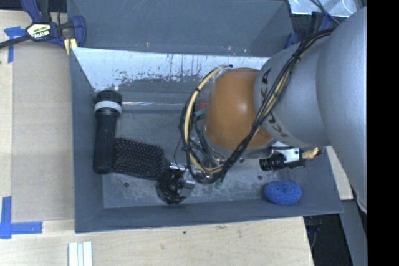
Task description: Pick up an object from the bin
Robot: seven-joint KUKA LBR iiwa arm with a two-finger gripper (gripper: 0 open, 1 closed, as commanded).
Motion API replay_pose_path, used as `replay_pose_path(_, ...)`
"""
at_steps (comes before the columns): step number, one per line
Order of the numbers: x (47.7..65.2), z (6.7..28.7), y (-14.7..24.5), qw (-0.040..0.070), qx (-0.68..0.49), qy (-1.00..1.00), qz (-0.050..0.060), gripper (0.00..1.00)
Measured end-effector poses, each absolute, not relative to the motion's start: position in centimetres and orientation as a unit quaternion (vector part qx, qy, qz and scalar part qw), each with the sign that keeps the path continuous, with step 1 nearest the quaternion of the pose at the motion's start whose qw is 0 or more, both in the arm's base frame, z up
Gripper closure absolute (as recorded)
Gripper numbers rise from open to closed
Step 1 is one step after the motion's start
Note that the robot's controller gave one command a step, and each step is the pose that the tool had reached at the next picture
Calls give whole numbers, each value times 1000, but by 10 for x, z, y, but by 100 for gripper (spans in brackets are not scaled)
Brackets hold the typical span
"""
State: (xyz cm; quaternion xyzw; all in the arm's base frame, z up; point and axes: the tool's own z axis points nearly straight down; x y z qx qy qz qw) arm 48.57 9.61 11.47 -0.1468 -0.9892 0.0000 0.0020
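The grey metal bin [84,202] fills the middle of the frame. The silver robot arm [324,84] enters from the right edge and bends down over the bin's centre. A rounded orange cover [234,109] sits on its wrist, and black and yellow cables [187,124] loop around the cover's left side.

Below the cover, at the lower centre of the bin floor, the dark end effector [171,185] sits low. It is too dark and tangled with cabling to tell whether it is spread or pressed together, and nothing can be seen pinched in it.

The thing nearest it is a flat black pad with a knobbly, bristle-like surface [138,159]. The pad lies on the floor in the lower left part of the bin, and its right end is just beside the end effector; whether the two touch cannot be made out. At its left end the pad meets a black cylinder with a pale grey cap [105,140], which lies along the bin's left wall with the cap towards the top of the frame. Whether the pad and cylinder are one piece is unclear.

In the lower right of the bin a blue, rough-textured oval lump [283,192] lies on the floor. Just above it is a small black-and-white cylindrical object [283,159], close under the arm. Both are well apart from the end effector.
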Motion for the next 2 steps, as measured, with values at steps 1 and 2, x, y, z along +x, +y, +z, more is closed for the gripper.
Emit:
replay_pose_path(1,539,71,155,-7,-105,-994,-1,0)
replay_pose_path(2,526,73,169,0,-246,-969,1,100)
